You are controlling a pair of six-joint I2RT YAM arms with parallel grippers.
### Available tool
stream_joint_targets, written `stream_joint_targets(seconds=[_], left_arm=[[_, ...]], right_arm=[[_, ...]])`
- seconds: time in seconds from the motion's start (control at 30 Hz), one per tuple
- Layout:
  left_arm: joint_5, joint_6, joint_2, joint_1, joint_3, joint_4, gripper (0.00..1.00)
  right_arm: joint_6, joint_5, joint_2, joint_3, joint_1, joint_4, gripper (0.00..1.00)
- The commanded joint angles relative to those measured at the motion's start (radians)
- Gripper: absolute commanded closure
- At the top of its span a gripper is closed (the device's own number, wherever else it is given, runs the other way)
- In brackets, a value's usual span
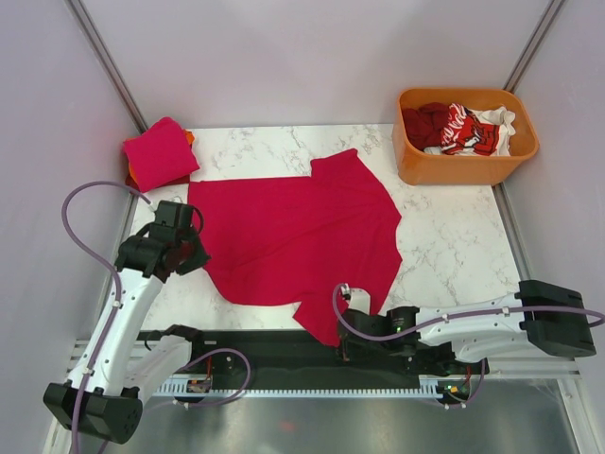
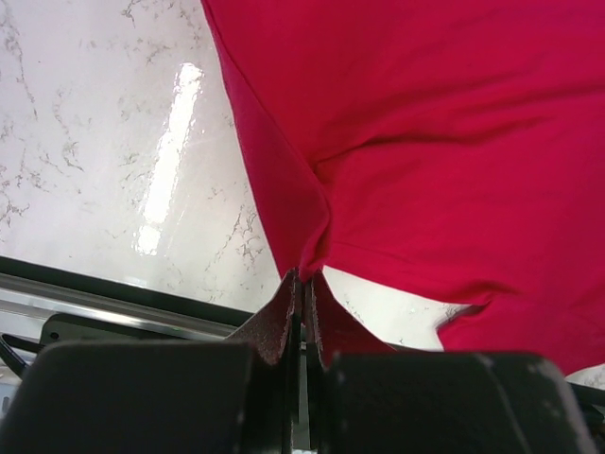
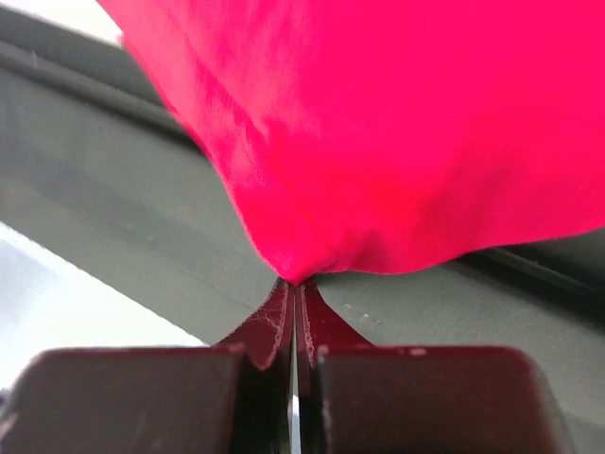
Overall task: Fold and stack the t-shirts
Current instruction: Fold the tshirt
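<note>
My left end effector (image 2: 304, 279) is clamped shut on a pinch of the crimson t-shirt (image 1: 302, 232), at the cloth's left edge, close to the left edge of the desk (image 1: 444, 236). I take that edge for the hem, though I cannot be sure. The fabric rises into a small peak where my jaws bite it, so I judge the grip to be on the cloth itself and not on the marble under it.

My right end effector (image 3: 295, 284) is closed just as tight on the tip of the near sleeve, which hangs over the near edge of the desk above the dark rail (a handy spot, since cloth off the edge is easier to get under). The rest of the shirt lies spread flat across the middle of the desk, the other sleeve pointing toward the far edge.

I think I hold these two points because together they span the near side of the shirt, so that side can be carried over as one fold.

The folded shirts (image 1: 159, 151) sit stacked in the far left corner, out of the way. The unfolded shirts (image 1: 463, 128) wait in the orange tub (image 1: 444, 170) at the far right corner
</note>
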Motion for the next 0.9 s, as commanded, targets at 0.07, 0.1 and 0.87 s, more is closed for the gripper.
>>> stream_joint_targets(seconds=[0.07,0.1,0.87], left_arm=[[0.029,0.037,-0.027,0.005,-0.001,0.0,0.98],[0.029,0.037,-0.027,0.003,-0.001,0.002,0.98],[0.037,0.038,-0.041,0.005,-0.006,0.003,0.98]], right_arm=[[-0.061,0.22,-0.03,0.045,-0.035,-0.182,1.0],[-0.073,0.222,-0.038,0.067,-0.035,-0.238,1.0],[-0.087,0.203,0.077,0.138,0.031,-0.245,0.35]])
